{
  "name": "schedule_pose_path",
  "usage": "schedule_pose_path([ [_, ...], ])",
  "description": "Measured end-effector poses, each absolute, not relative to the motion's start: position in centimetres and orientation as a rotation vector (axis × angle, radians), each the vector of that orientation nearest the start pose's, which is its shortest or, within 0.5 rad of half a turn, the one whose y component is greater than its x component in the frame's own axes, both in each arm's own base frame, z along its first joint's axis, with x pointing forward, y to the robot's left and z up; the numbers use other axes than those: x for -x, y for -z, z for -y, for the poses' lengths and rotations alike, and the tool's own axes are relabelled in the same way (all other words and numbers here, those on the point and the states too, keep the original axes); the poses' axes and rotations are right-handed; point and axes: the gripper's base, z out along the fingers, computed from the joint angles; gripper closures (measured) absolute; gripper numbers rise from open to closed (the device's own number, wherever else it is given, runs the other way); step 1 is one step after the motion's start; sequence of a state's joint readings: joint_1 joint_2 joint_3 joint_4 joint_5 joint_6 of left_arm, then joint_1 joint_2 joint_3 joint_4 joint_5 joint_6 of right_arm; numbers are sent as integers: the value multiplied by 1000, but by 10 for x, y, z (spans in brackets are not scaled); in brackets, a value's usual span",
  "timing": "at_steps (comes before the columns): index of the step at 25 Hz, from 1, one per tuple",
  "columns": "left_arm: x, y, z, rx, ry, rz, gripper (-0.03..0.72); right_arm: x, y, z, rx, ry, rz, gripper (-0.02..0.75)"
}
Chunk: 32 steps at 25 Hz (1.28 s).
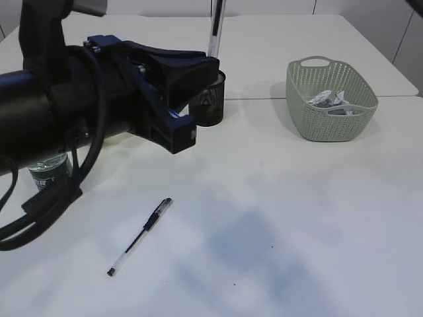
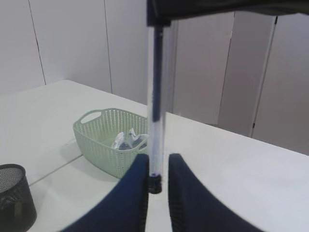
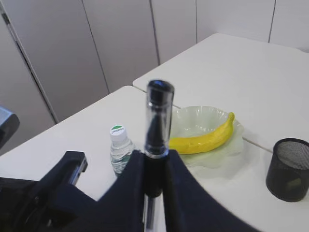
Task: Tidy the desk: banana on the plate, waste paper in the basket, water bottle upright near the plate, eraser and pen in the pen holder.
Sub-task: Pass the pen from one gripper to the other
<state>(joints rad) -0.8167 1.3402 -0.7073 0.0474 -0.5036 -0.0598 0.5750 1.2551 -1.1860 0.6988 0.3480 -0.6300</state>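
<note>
A clear pen (image 1: 217,30) stands upright above the black mesh pen holder (image 1: 209,99). My right gripper (image 3: 155,159) is shut on its dark grip section, and in the exterior view it is out of frame above. My left gripper (image 2: 157,176) surrounds the pen's lower end (image 2: 154,185): the left finger touches it and a gap shows at the right finger. A second pen (image 1: 140,236) lies on the table in front. The banana (image 3: 203,137) rests on the pale plate (image 3: 193,118), with the water bottle (image 3: 118,147) upright beside it. Waste paper (image 1: 329,100) sits in the green basket (image 1: 330,125). No eraser shows clearly.
My left arm (image 1: 59,105) fills the left of the exterior view and hides most of the water bottle (image 1: 49,173). The basket stands at the back right, and a seam between two tables runs behind it.
</note>
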Motion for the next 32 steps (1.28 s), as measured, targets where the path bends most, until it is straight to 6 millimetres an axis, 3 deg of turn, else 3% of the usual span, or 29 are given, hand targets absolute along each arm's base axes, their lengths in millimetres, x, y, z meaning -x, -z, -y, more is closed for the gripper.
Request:
schedule_pose_path([
  [8, -197, -290, 213, -671, 654, -1527, 424, -230, -408, -171, 661, -595, -1728, 687],
  [25, -193, -293, 209, -691, 640, -1552, 409, -234, -410, -168, 706, -467, -1670, 687],
  [32, -192, -294, 208, -701, 634, -1559, 409, -247, -396, -174, 742, -412, -1692, 687],
])
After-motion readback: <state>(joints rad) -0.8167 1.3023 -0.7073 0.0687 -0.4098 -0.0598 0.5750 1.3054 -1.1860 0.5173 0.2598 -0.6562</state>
